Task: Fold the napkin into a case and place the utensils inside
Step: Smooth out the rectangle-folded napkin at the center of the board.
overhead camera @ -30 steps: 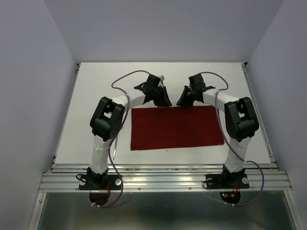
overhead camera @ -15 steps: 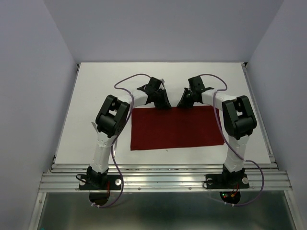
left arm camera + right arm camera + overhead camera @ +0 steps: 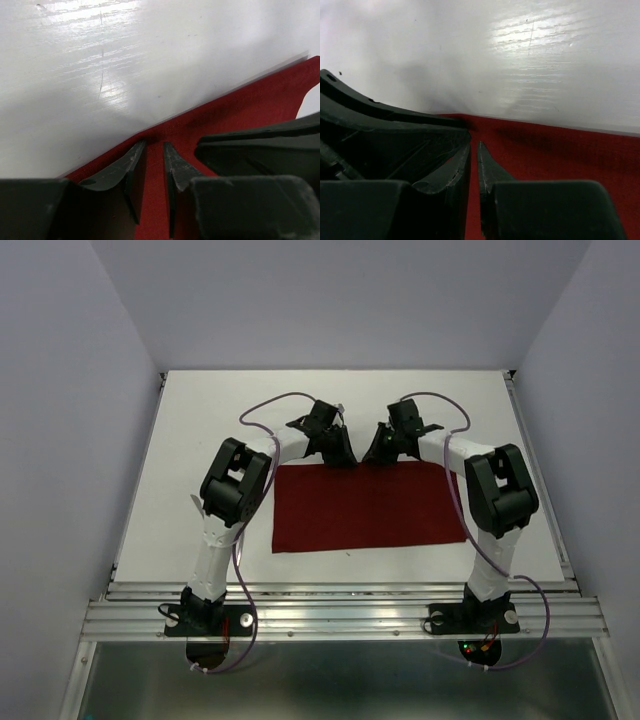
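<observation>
Napkin point(image 3: 370, 510): dark red cloth, plain, matte, with a fine weave. It lies flat as a wide rectangle on the white table point(image 3: 200, 440), in the middle between the two arms. Its edges are straight and its corners square, and no fold shows in the top view.

Table surface: glossy, with streaky light glare and a few hairline scratches (seen best from the wrist cameras).

Left gripper point(image 3: 344, 459): set down at the napkin's far edge, left of centre. In the left wrist view its black, wedge-shaped fingers point(image 3: 127, 167) taper to thin tips that sit right at the cloth border. Red shows in the narrow slot between them. The jaws stand close but not touching, and I cannot tell whether the cloth is pinched.

Right gripper point(image 3: 376, 457): at the same far edge, just beside the left one, with the two heads angled toward each other. Its matte black fingers point(image 3: 492, 175) are nearly together, leaving only a thin slit. The tips meet the napkin's border, where red ends and white begins. Here too I cannot tell whether it has a grip on the cloth.

Arms: white links with black joints, and thin purple cables looping over each.
</observation>
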Controlling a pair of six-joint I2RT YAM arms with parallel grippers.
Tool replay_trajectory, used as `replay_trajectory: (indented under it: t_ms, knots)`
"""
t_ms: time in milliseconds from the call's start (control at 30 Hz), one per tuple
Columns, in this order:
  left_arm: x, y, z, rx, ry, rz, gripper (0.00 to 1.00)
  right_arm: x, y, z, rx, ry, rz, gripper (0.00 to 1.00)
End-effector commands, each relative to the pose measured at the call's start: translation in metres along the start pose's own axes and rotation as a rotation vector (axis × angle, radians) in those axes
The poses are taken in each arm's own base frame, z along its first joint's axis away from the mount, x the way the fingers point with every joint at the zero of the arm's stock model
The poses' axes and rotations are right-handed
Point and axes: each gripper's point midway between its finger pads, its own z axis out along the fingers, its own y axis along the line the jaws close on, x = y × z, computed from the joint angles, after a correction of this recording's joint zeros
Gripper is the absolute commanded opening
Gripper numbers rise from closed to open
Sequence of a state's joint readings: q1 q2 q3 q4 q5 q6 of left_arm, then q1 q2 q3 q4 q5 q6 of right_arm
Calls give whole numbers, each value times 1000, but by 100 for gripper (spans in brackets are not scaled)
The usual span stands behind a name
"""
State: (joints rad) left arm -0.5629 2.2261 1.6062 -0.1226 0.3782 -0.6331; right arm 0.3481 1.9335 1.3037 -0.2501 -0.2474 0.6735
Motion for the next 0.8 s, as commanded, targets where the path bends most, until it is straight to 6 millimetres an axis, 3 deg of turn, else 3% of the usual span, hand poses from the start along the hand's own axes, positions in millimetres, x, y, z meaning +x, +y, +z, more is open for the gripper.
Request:
replay_trajectory:
  t_ms: [0,133,233,767]
  knots:
    - [-6,-1,-3,-16,-11,39,31,3,-3,19,0,9,-23,15]
    - [-1,0,-4,-10,16,68,32,-3,-27,24,118,-24,-33,15]
    - [1,3,-4,-23,31,86,32,-8,-45,18,152,-37,-14,15]
    - [-5,6,-3,-44,38,145,32,-51,-156,-47,292,-145,127,15]
